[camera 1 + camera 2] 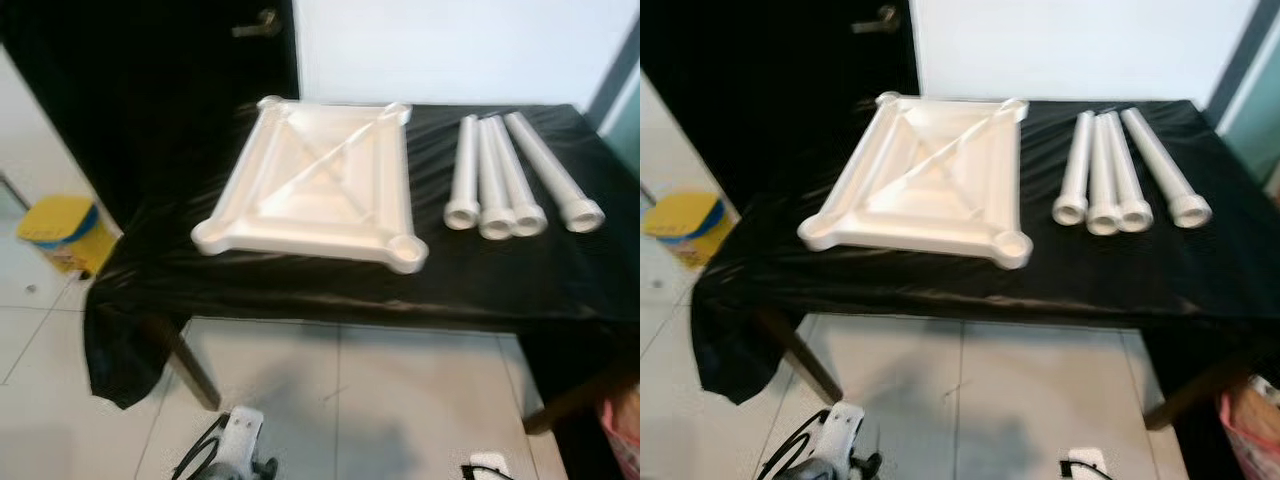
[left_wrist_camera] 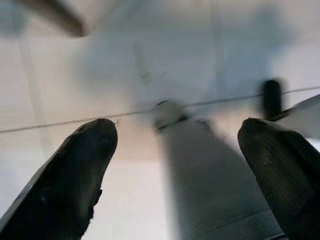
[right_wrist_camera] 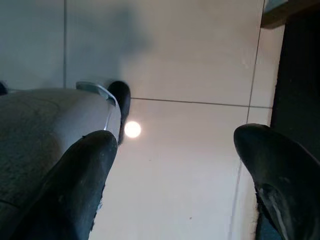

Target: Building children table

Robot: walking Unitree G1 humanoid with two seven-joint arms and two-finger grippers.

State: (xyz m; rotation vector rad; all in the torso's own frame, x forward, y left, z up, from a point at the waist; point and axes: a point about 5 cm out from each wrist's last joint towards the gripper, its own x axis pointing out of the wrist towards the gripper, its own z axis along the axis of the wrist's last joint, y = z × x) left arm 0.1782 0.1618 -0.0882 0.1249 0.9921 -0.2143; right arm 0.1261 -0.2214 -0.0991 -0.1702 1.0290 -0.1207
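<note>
Tabletop panel of white moulded plastic (image 1: 318, 185), square and ribbed, lies underside up on the black-draped table (image 1: 500, 280), which I judge deliberate: its corner sockets (image 1: 405, 249) face upward to receive legs. Four white plastic tube legs (image 1: 497, 182) lie just beside it on the right, side by side, flared ends toward me, three touching and one slightly apart. Nothing is assembled yet. My left gripper (image 2: 175, 160) and right gripper (image 3: 175, 165) hang low over the tiled floor (image 3: 190, 60), fingers spread apart and empty. A yellow bin (image 1: 62, 230) stands at the left, clear of the reach. The cloth's slack hanging edge could snag.
</note>
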